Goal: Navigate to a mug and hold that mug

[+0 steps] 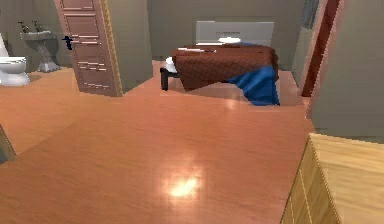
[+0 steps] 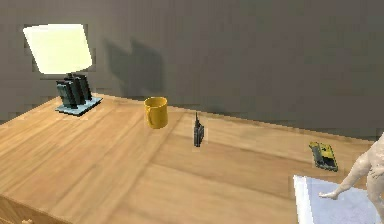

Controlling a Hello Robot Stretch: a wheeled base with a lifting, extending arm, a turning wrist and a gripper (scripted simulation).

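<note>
Yellow cylindrical mug point(image 2: 155, 112) is standing upright on the far side of the light wooden tabletop point(image 2: 90, 170), right of the white-shaded lamp point(image 2: 62, 60). It is looking light, rigid, slick and breakable, best taken across its wall. The gripper's state I cannot tell.

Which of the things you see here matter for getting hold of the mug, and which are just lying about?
For the job:
mug, yellow, standing on the wooden top

Just lying about:
lamp
small dark thing near the mug
small flat thing
pale sheet
bed
toilet
</note>
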